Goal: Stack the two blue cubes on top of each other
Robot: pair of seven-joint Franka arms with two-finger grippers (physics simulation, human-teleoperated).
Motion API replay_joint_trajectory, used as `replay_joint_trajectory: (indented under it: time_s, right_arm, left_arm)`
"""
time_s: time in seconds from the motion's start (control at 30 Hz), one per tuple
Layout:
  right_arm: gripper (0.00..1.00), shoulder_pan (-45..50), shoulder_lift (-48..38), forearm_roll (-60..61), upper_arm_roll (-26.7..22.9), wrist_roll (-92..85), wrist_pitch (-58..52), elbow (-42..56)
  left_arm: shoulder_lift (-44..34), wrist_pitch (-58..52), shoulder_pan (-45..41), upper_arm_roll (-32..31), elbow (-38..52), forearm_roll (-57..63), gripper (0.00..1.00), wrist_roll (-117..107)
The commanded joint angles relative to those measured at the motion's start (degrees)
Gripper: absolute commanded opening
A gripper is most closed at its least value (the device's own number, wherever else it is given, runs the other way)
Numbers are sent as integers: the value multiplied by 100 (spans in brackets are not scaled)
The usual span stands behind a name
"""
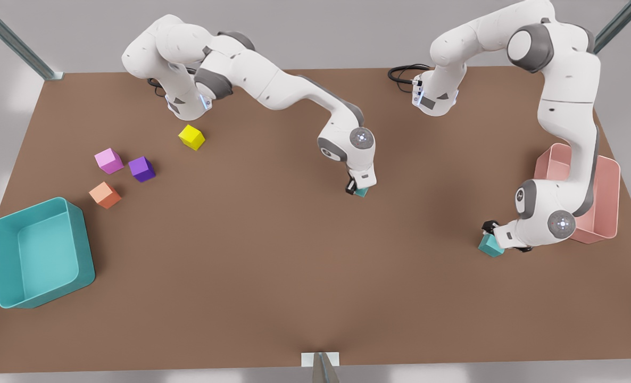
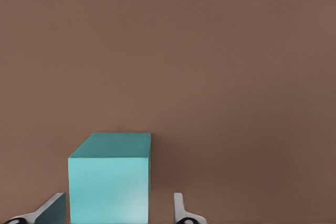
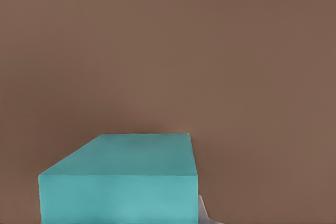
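Left wrist view: a blue cube (image 2: 109, 182) stands on the tabletop (image 2: 210, 51) between the left gripper (image 2: 118, 212); its jaws are spread, with a clear gap on one side.

Right wrist view: another blue cube (image 3: 119, 182) sits close under the right gripper (image 3: 118, 220). One finger (image 3: 203, 213) lies just beside it; jaw state cannot be told.

Front view: one cube (image 1: 362, 192) is near the tabletop centre under an arm's gripper (image 1: 356, 188). The second cube (image 1: 490, 246) is at 4 o'clock, at the other arm's gripper (image 1: 491, 230), near a pink bin (image 1: 608, 202). Yellow (image 1: 191, 137), pink (image 1: 108, 160), purple (image 1: 141, 169) and orange (image 1: 105, 195) cubes lie at 9 to 10 o'clock, a teal bin (image 1: 7, 255) at 8.
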Motion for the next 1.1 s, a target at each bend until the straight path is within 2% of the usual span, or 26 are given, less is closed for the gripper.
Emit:
replay_joint_trajectory:
  time_s: [0.0, 0.03, 0.07, 0.1, 0.13, 0.2, 0.3, 0.43, 0.5, 0.53, 0.57, 0.6, 0.63, 0.67, 0.7, 0.73, 0.8, 0.9, 1.0, 1.07]
  right_arm:
    - [27, 21, 55, -373, 2, 847, 365, 0]
    - [34, 21, 55, -374, -6, 891, 365, 0]
    - [48, 21, 55, -374, -6, 891, 374, 0]
    - [72, 13, 55, -374, -6, 900, 365, 0]
    - [87, 13, 55, -374, -6, 900, 374, 9]
    - [97, 13, 46, -374, -6, 891, 374, 0]
    - [97, 13, -358, -382, 55, 856, 242, -61]
    - [100, 13, -1544, -347, 389, 821, -1462, -96]
    - [100, -285, -2484, -295, 398, 707, -2710, -350]
    - [100, -760, -3547, -286, 354, 277, -3203, -1167]
    - [100, -1348, -4742, -268, 310, 153, -3677, -1950]
    - [100, -2060, -5622, -224, 310, 153, -4362, -2171]
    - [100, -2965, -6351, -93, 319, 153, -5022, -2302]
    - [100, -3923, -7370, 4, 301, 135, -5111, -3127]
    - [100, -4855, -7829, 4, 266, 135, -5084, -3734]
    - [100, -5673, -7838, 4, 275, 127, -4786, -4191]
    - [100, -6490, -7768, -4, 275, 83, -2044, -6362]
    - [100, -6852, -7425, -4, 275, 30, -1815, -6302]
    - [100, -6817, -7451, -39, 363, 109, -1806, -6231]
    - [100, -6799, -7416, -83, 371, 39, -2078, -6047]
  left_arm:
    - [16, 167, 41, 2, -27, 80, 100, 44]
    - [16, 176, 59, 2, -44, 88, 100, 44]
    - [43, 237, 59, 2, -44, 97, 100, 52]
    - [96, 281, 68, 2, -44, 97, 100, 44]
    - [113, 281, 59, 2, -44, 97, 100, 44]
    - [131, 281, 50, 2, -44, 97, 100, 26]
    - [245, 369, 50, 2, -36, 97, 100, 9]
    - [377, 448, 59, 2, -18, 220, 100, 9]
    - [386, 448, 59, 10, -27, 220, 100, 9]
    - [412, 448, 59, 10, -18, 220, 100, 9]
    - [412, 448, 59, 10, -18, 220, 95, 9]
    - [403, 439, 68, 2, -9, 220, 72, 9]
    - [377, 404, 59, 2, 0, 220, 70, 0]
    - [359, 395, 59, 2, 0, 220, 69, 9]
    - [333, 369, 59, 2, 0, 211, 69, 0]
    - [263, 238, 41, -25, 34, 211, 69, -123]
    - [-98, -492, -20, -306, 219, 176, 69, -589]
    - [-291, -720, -20, -974, 246, 132, 69, -1652]
    - [-493, -1380, -82, -2107, 237, 211, 69, -3488]
    - [-722, -1565, -714, -2292, 184, 211, 69, -4842]
